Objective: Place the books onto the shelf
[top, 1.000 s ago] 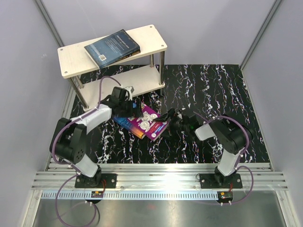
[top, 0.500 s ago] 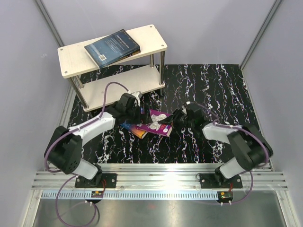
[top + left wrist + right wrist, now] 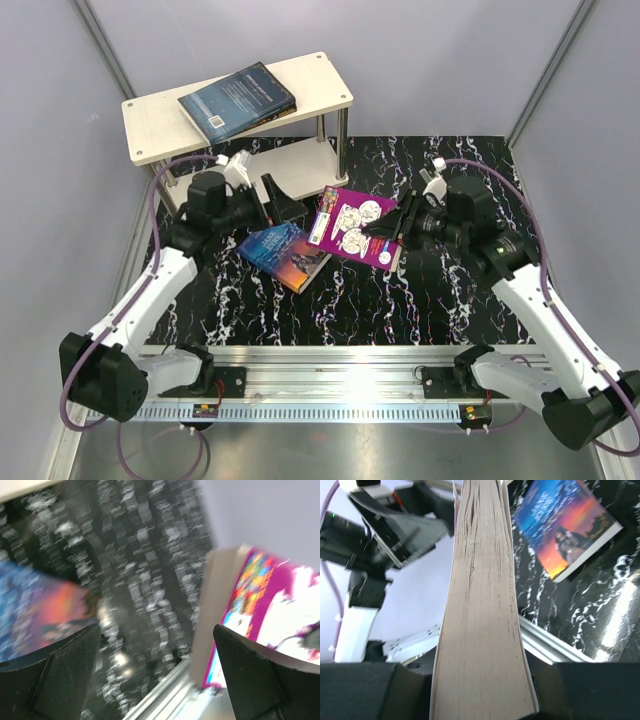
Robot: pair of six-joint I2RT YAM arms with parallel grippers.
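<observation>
Claw (image 3: 156, 630) wide; blue book (image 3: 35, 615) left, purple book (image 3: 265, 600) right.

Motion blur smears the left wrist view; the blue-and-orange book (image 3: 31, 611) is cut at left, the purple book (image 3: 270, 596) at right. Right wrist view hides its cover.

Pale matt wood shelf (image 3: 150, 128) (shiny metal posts (image 3: 342, 140)), glossy marbled tabletop (image 3: 450, 290), rough-edged paper book (image 3: 480, 605)

one book (image 3: 237, 101) lies on the shelf (image 3: 150, 125) top, another book (image 3: 285, 255) on the table (image 3: 450, 290) before it (third book (image 3: 355, 225) rightward).
</observation>
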